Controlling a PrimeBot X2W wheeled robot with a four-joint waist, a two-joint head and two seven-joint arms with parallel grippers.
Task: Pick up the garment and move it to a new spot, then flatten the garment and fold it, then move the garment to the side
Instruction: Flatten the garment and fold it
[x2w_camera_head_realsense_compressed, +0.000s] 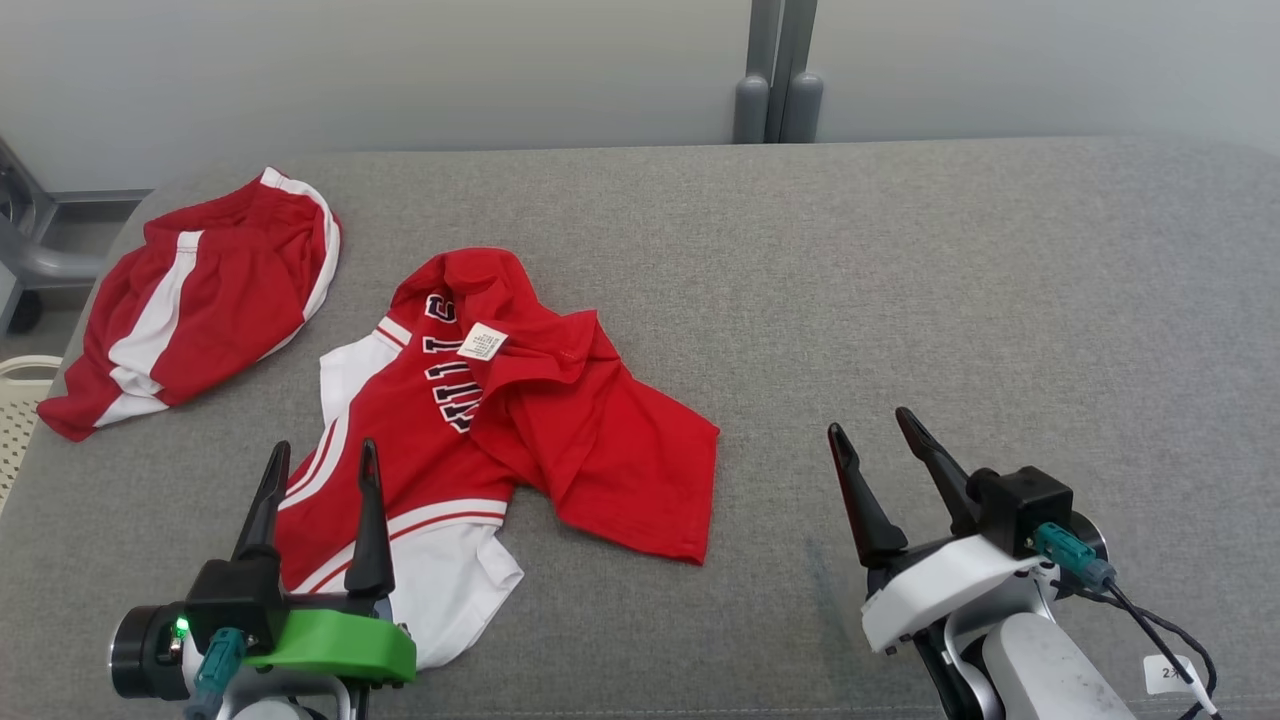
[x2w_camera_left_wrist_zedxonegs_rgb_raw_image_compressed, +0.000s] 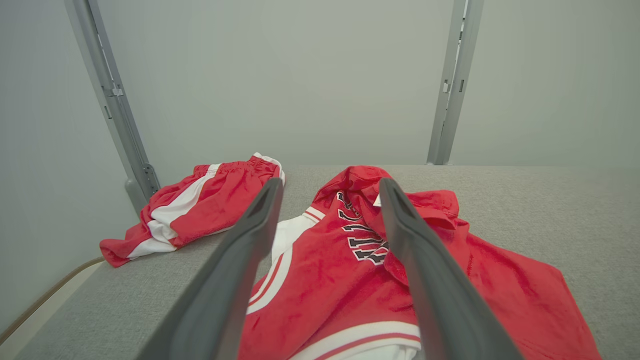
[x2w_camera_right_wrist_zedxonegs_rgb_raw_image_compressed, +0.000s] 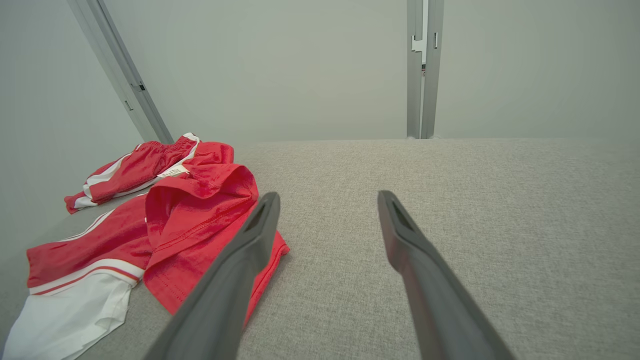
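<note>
The garment (x2w_camera_head_realsense_compressed: 500, 420) is a red and white jersey with dark lettering and a white tag, lying crumpled on the grey table (x2w_camera_head_realsense_compressed: 900, 300), left of centre. It also appears in the left wrist view as the garment (x2w_camera_left_wrist_zedxonegs_rgb_raw_image_compressed: 340, 270) and in the right wrist view as the garment (x2w_camera_right_wrist_zedxonegs_rgb_raw_image_compressed: 200, 215). My left gripper (x2w_camera_head_realsense_compressed: 322, 452) stands open well above the jersey's near-left part, nothing between its fingers. My right gripper (x2w_camera_head_realsense_compressed: 872, 420) is open over bare table, to the right of the jersey and apart from it.
Red shorts (x2w_camera_head_realsense_compressed: 200, 290) with white stripes lie at the table's far left corner. A white perforated basket (x2w_camera_head_realsense_compressed: 15, 420) sits beyond the left edge. Grey frame posts (x2w_camera_head_realsense_compressed: 778, 70) rise behind the table. The table's right half is bare cloth.
</note>
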